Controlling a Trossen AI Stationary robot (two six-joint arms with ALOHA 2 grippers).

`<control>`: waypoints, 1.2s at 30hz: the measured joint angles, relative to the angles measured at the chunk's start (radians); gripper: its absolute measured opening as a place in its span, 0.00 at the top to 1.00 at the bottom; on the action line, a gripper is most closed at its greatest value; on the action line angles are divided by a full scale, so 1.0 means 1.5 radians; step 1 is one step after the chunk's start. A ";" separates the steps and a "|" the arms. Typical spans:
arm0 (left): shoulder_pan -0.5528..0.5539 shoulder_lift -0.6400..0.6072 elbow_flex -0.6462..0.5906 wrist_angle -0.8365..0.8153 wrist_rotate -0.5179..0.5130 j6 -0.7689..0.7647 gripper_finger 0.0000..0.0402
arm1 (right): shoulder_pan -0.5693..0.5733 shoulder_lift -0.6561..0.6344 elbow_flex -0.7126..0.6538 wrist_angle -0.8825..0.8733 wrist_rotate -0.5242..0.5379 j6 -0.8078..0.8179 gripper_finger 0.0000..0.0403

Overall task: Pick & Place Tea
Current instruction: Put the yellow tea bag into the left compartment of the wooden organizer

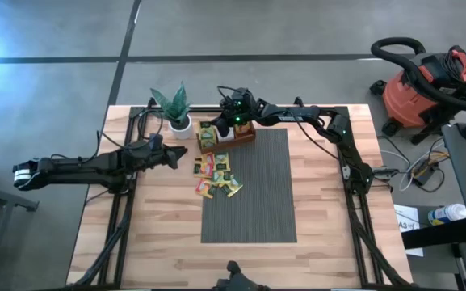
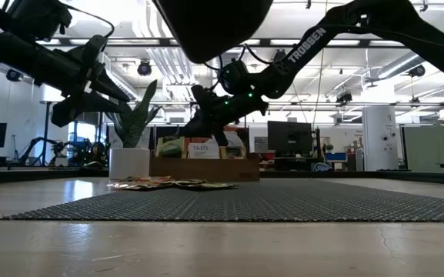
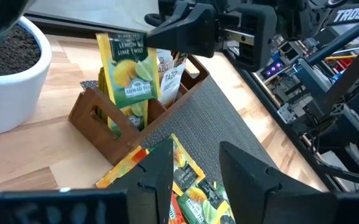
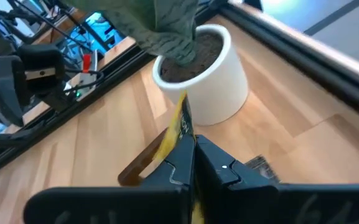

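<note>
Right hand (image 3: 167, 28) pinching yellow tea sachet (image 3: 127, 74) upright above wooden tray (image 3: 98, 121)

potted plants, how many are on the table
1. The potted plant, green leaves in a white pot, stands at the table's far edge, just left of the wooden tray, between the left gripper and the right gripper. None seems hidden.

Right gripper (image 3: 167, 28) holds yellow sachet (image 3: 129, 71) above wooden tray (image 3: 98, 118).
</note>
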State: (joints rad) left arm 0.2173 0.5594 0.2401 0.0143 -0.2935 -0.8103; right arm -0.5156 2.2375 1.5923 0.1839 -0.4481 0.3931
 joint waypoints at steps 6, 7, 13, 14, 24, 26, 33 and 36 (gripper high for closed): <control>0.000 0.000 0.000 0.000 -0.010 0.001 0.69 | 0.000 -0.001 0.016 -0.044 -0.030 0.002 0.98; 0.000 0.000 0.000 0.000 -0.011 0.001 0.69 | 0.001 -0.001 0.016 -0.049 -0.032 0.004 0.98; 0.000 0.000 0.000 0.000 -0.014 0.001 0.69 | 0.005 -0.002 0.016 -0.050 -0.031 0.005 0.98; 0.000 0.000 0.000 0.000 -0.014 0.001 0.69 | 0.005 -0.002 0.016 -0.050 -0.030 0.005 0.98; 0.000 -0.001 0.000 0.007 -0.014 -0.001 0.69 | 0.006 -0.002 0.016 -0.051 -0.028 0.017 0.98; 0.000 -0.001 0.000 0.008 -0.014 -0.001 0.69 | 0.008 -0.002 0.016 -0.051 -0.028 0.026 0.96; 0.000 -0.001 0.000 0.008 -0.014 -0.001 0.69 | 0.012 -0.002 0.016 -0.051 -0.031 0.031 0.86; 0.000 -0.001 0.000 0.009 -0.014 -0.001 0.69 | 0.015 -0.002 0.016 -0.051 -0.031 0.037 0.82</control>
State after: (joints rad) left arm 0.2173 0.5583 0.2408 0.0275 -0.3149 -0.8116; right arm -0.4927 2.2345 1.6157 0.1078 -0.4951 0.4492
